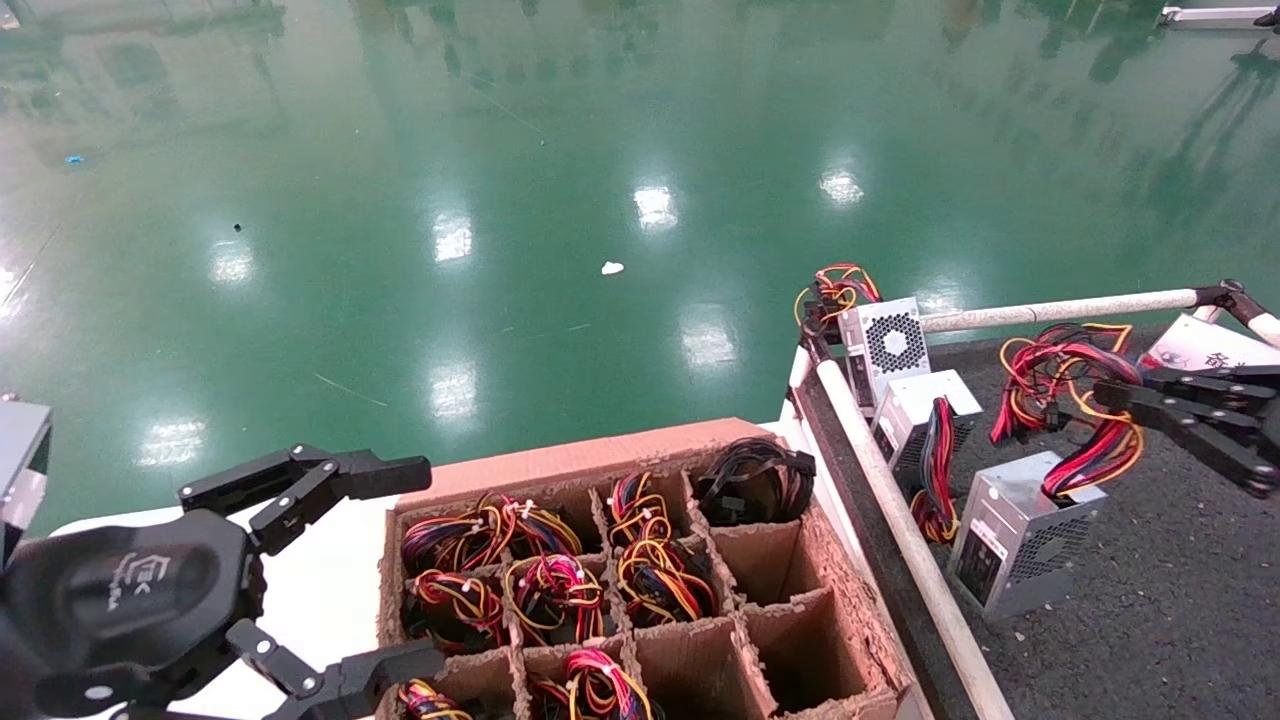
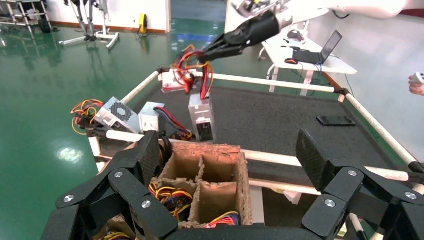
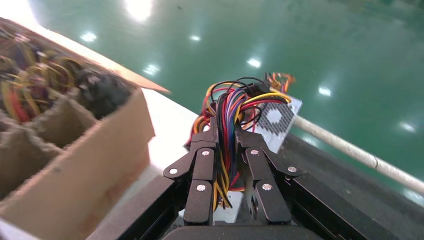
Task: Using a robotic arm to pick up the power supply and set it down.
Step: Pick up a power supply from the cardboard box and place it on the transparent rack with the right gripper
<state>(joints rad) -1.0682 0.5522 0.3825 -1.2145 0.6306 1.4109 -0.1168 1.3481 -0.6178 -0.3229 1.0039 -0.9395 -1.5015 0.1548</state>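
Above dark matting, power supply (image 1: pixel 1015 535) hangs tilted from right gripper (image 1: pixel 1105 395).

Open dark mat (image 1: pixel 1180 610) lies right of the power supply (image 1: pixel 1015 540); two boxes (image 1: pixel 915 400) seemingly crowd behind.

Grey perforated power supply (image 1: pixel 1015 540) with red-yellow wires; black right gripper (image 1: pixel 1110 395).
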